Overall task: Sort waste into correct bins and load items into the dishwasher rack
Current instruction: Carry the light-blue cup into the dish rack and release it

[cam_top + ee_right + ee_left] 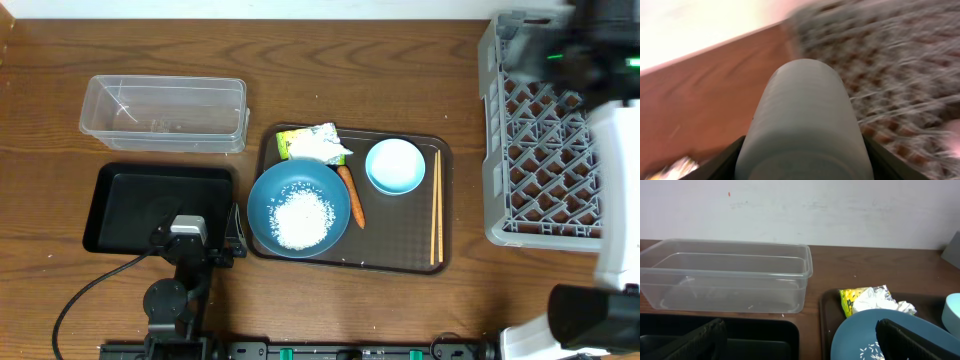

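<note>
- My left gripper [800, 327] is released and spread wide. Its two dark fingers [695, 342] sit far apart at the bottom of the wrist view, with nothing between them and nothing touched.
- It hangs low by the black tray [120, 205] and the large blue bowl [298, 190], facing the clear plastic container [725, 280].
- My right gripper [802, 155] is clenched on the small white cup [802, 100], with a finger at each side of its lower part. That wrist view is badly blurred.
- The lattice of the grey dishwasher rack [540, 150] fills the wrist view behind and to the right of the cup. From overhead my right arm [600, 40] is above the rack's far end, and the cup itself is hidden there.
- The white rice [303, 220] lies in the blue bowl on the brown serving tray [400, 255].
- The carrot [351, 195] is just beside the bowl's rim.
- The crumpled wrapper [315, 145] lies at the tray's far edge.
- The small light-blue bowl [394, 165] stands between the carrot and the wooden chopsticks [436, 205].
</note>
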Tool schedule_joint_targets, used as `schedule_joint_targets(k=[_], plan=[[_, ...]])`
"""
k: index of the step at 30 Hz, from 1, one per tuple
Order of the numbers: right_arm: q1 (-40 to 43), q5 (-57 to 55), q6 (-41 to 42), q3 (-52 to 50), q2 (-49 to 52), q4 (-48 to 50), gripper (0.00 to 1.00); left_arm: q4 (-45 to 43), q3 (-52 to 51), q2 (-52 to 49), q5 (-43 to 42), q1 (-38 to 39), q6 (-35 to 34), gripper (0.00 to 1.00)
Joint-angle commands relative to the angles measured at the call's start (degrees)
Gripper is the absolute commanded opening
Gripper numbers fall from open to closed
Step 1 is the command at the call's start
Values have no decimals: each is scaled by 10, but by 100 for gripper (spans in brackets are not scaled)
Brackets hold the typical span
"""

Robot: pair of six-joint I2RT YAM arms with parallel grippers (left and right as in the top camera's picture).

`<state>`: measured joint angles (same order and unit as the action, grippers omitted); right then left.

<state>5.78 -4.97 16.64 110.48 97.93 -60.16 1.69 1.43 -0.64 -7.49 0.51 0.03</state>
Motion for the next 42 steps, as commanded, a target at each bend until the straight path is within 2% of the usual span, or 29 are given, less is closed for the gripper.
schedule_joint_targets(k=[1,7,11,16,18,20,23,33,38,42], plan=[[90,-23,-31,3,16,25,54,15,-12,3,-8,2,2,98],[208,59,-61,3,72,67,53,15,-12,3,-8,2,2,98],[239,69,-60,3,118,64,52,15,-12,3,-8,2,2,98],[246,95,-61,3,168,55,57,15,-12,3,-8,2,2,98],[245,95,-62,3,182,54,64,15,-12,3,-8,2,2,98],[245,94,-66,3,191,50,82,15,-12,3,-8,2,2,98],[245,86,-66,3,195,40,84,15,-12,3,-8,2,2,98],[235,104,-43,5,127,21,83,15,-12,3,-8,2,2,98],[201,175,-43,5,39,4,89,15,-12,3,-8,2,2,98],[153,177,-45,5,-8,-25,91,15,-12,3,-8,2,2,98]])
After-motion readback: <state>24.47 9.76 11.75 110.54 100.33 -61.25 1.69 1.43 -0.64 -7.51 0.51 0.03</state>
